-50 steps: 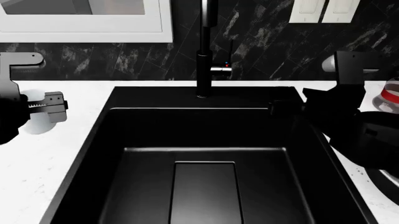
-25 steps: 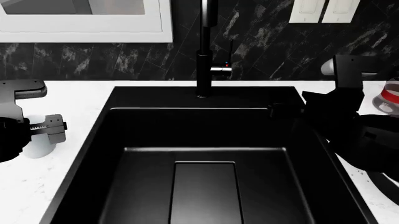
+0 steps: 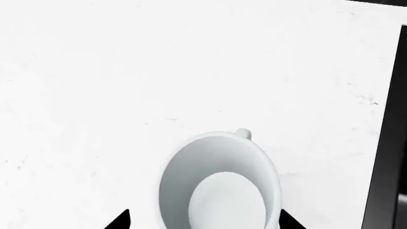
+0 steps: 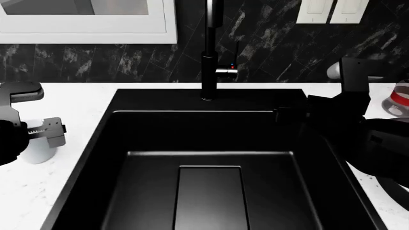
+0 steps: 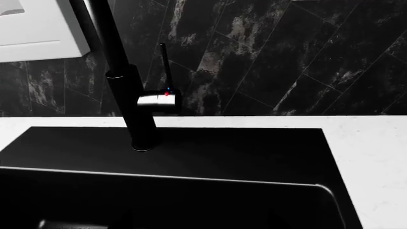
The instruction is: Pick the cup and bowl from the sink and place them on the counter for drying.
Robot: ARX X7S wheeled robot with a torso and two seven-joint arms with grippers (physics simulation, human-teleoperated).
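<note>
On the white desk (image 4: 89, 103) left of the sink (image 4: 211, 158), the cup (image 3: 219, 183) stands upright, its mouth open to the left wrist camera, and a small nub shows at its rim. In the head view only its lower side (image 4: 39, 152) peeks out beneath the left pincer (image 4: 45, 129), well clear of the sink's edge. The left pincer's two dark tips flank the cup with a gap on the left only, so it stands apart and grips nothing. The sink holds only its flat drain panel (image 4: 211, 197); the tall black faucet (image 4: 211, 52) rises from its back rim, a small red dot on the lever housing. Right of the sink, the right arm's dark bulk (image 4: 357, 134) hangs over the rim and the desk; its pincer is lost against the black, and I cannot tell whether it is apart or together. Past that arm, at the far right from the sink, a bottle (image 4: 400, 98) shows a red band, with no readable writing. The bowl cannot be made out in any view. Behind the sink runs a black marbled wall (image 4: 128, 60) with a white frame (image 4: 89, 19) and two white plates (image 4: 332, 10).
</note>
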